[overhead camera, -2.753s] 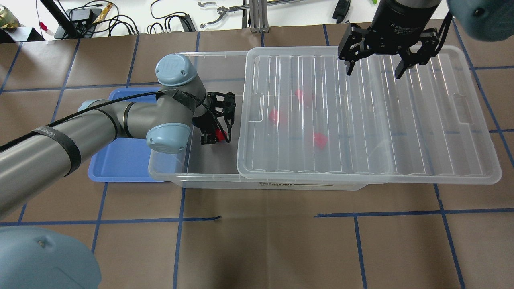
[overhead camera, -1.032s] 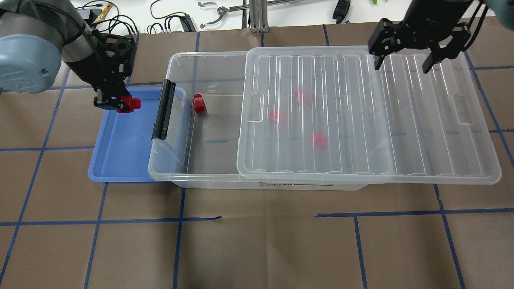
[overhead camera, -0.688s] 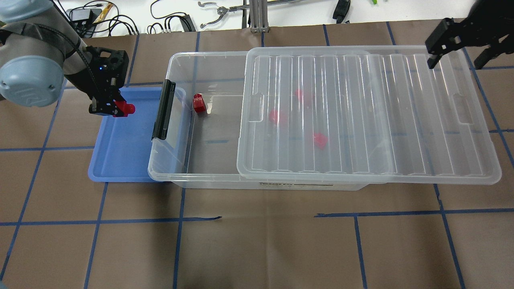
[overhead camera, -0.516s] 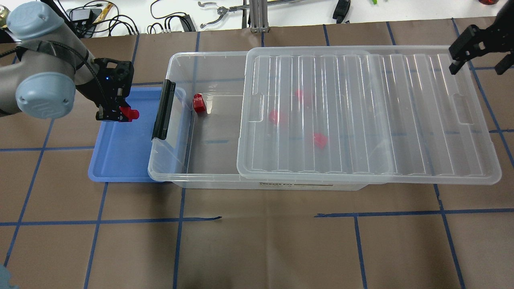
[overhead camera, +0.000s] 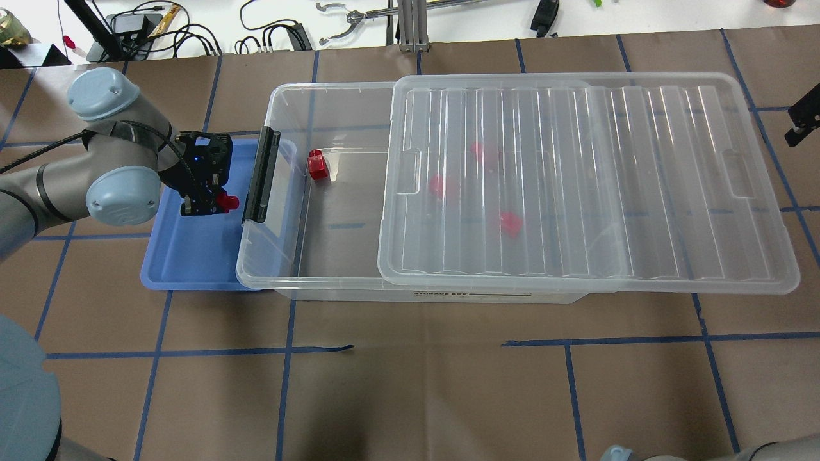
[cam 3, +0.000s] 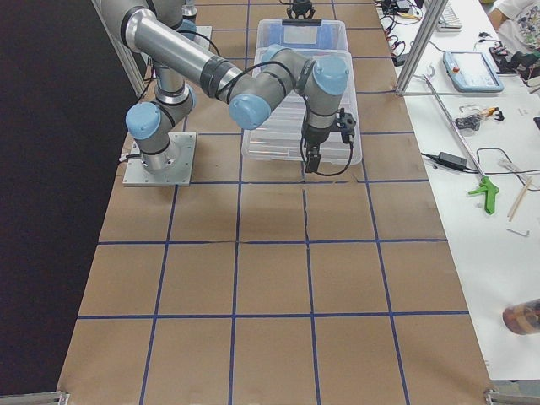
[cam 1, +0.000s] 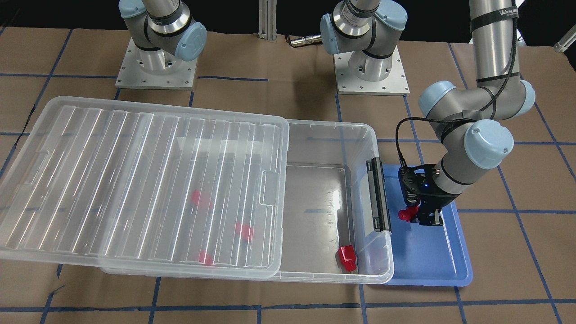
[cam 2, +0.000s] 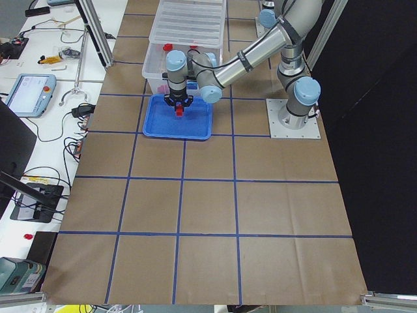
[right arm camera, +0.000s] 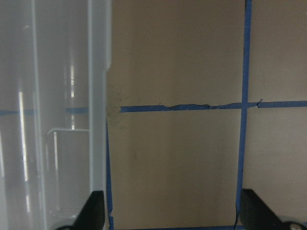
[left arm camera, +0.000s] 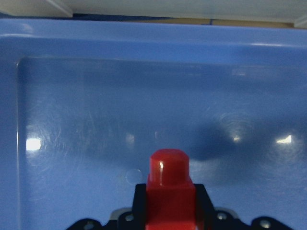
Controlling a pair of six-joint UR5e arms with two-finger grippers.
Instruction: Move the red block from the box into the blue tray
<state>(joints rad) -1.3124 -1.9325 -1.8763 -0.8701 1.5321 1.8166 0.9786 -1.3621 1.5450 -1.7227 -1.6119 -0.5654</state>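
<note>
My left gripper (overhead camera: 204, 206) is shut on a red block (overhead camera: 227, 202) and holds it low over the blue tray (overhead camera: 192, 259), near the tray's far half. In the left wrist view the red block (left arm camera: 169, 184) sits between the jaws just above the tray floor (left arm camera: 96, 120). The clear box (overhead camera: 282, 109) lies right of the tray, its ribbed lid (overhead camera: 576, 179) slid to the right. One red block (overhead camera: 316, 165) lies in the uncovered end. Three more show through the lid. My right gripper (right arm camera: 175, 215) is open and empty, over the table past the lid's right end.
The box's black latch (overhead camera: 259, 176) stands up between the tray and the box interior, close to my left gripper. The box's left end overlaps the tray's right edge. Cables and tools lie on the white bench (overhead camera: 269, 25) behind the table.
My left gripper carried a red block out of the box to the left and now holds it over the blue tray. My right gripper moved right, off the lid to the view's edge.
</note>
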